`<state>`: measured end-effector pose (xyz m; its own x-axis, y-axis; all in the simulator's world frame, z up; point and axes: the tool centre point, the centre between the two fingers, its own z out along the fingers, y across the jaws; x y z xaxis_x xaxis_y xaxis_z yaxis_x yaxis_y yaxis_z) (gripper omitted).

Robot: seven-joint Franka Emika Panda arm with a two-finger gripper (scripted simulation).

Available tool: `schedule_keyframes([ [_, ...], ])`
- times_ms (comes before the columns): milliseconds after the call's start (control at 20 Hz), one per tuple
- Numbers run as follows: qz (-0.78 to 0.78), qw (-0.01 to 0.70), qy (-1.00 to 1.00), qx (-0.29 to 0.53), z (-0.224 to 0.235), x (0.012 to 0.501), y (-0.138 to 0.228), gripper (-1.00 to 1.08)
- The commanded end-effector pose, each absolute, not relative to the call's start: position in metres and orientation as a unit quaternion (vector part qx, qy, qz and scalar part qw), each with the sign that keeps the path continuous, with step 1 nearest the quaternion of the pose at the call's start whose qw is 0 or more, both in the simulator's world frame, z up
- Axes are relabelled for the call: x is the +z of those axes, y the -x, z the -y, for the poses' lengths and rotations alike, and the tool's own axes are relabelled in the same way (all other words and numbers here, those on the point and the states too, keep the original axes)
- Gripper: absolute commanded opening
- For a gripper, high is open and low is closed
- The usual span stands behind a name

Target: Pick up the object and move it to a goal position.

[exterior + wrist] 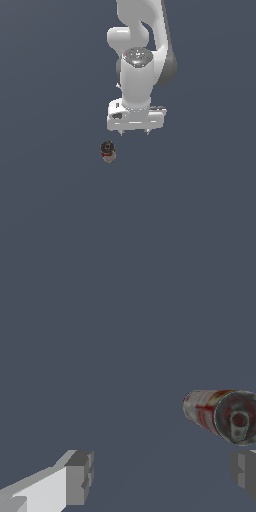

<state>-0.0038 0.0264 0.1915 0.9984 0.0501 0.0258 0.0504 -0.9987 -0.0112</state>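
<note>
Ext. view, scanned left to right: plain dark slate-grey counter [45, 200], no markings, no goal marker visible. Near centre stands the object, a tiny can-like cylinder w/ black round top, red band and tan-grey body [107, 151]. It sits on the counter, apparently upright w/ its top toward the camera, long axis approx. vertical; too small to confirm any tilt. To the ext. view's right of it and higher in frame: the white Franka arm's gripper [134, 133], pointing down, two short finger tips showing below the white hand block.

Key relation: can lies off to the ext. view's left of the jaws and a little nearer the lower edge of frame, near but clearly apart. It isn't between the fingers and nothing touches it. Height of the jaws above the counter can't be read from this angle.

Wrist view: one grey finger pad [80, 477] on its white finger, the other pad at the opposite frame edge, wide bare gap between. The can [220, 413] shows its dark lid w/ pull-tab and red-and-white side, outside the gap, beside the pad at the edge.

Jaws: spread wide apart, holding nothing, touching nothing.

Judgement: approach stage, grasp not yet made. Next move calls for a sideways shift to centre the gap over the can, then descent. Risk: a finger clipping the small can and tipping it.
</note>
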Motion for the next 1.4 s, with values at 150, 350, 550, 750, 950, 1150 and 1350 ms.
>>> schedule_keyframes([
  [150,0.006,0.005,1.0,-0.009,0.004,0.175,-0.002,1.0],
  [350,-0.019,0.003,1.0,-0.005,0.043,0.154,-0.007,1.0],
  [550,-0.038,0.001,0.999,-0.002,0.074,0.137,-0.009,1.0],
  [750,-0.047,0.0,0.999,0.0,0.09,0.129,-0.009,1.0],
  [950,-0.048,0.0,0.999,0.0,0.09,0.128,-0.009,1.0],
  [1150,-0.048,0.0,0.999,0.0,0.09,0.118,-0.009,1.0],
  [1350,-0.048,0.0,0.999,0.0,0.091,0.097,-0.008,1.0],
])
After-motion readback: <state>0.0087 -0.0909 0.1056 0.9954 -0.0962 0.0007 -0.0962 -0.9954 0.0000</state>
